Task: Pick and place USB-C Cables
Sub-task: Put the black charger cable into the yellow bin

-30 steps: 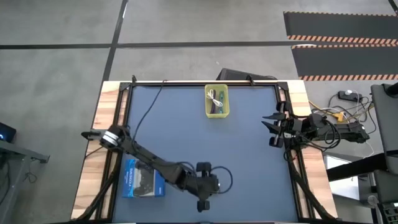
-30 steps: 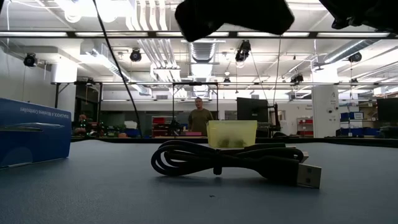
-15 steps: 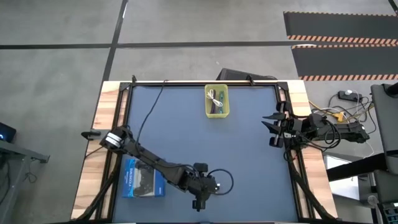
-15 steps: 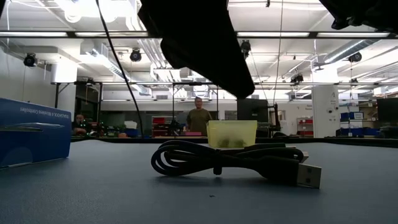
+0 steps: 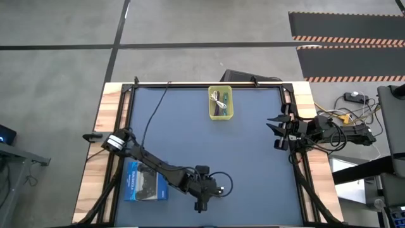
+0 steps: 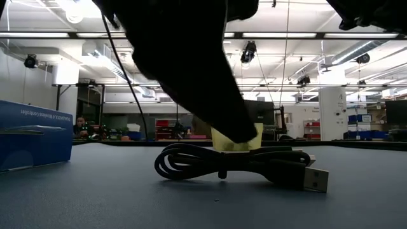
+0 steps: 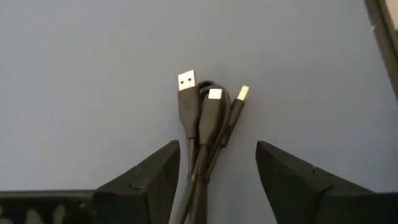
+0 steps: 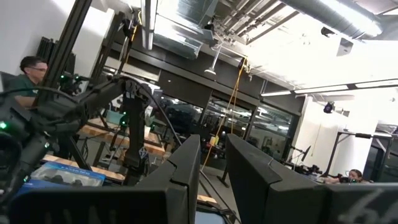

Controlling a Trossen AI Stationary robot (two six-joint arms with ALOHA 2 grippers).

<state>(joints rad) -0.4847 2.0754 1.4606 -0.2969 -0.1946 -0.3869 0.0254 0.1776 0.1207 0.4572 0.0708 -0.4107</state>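
Note:
A black USB-C cable (image 5: 223,183), coiled into a bundle, lies flat on the blue mat near the table's front edge; its plugs (image 7: 210,93) show in the left wrist view. My left gripper (image 7: 217,146) hangs over it pointing down, open, one finger on either side of the bundle (image 6: 235,165). Whether a finger touches the cable I cannot tell. A small yellow bin (image 5: 221,102) at the far middle holds a white cable (image 5: 218,97) and a dark one. My right gripper (image 5: 276,131) waits at the table's right edge, open by a narrow gap (image 8: 213,174), with nothing in it.
A blue-and-black flat box (image 5: 144,182) lies at the near left, beside my left arm. Wooden strips (image 5: 111,126) and black frame rails border the mat. The mat between the cable and the bin is bare. People stand in the room beyond the table.
My left gripper has come down over the black cable, from well above it to just above the mat, shifting slightly toward the table's left edge. The cable has stayed where it lay.

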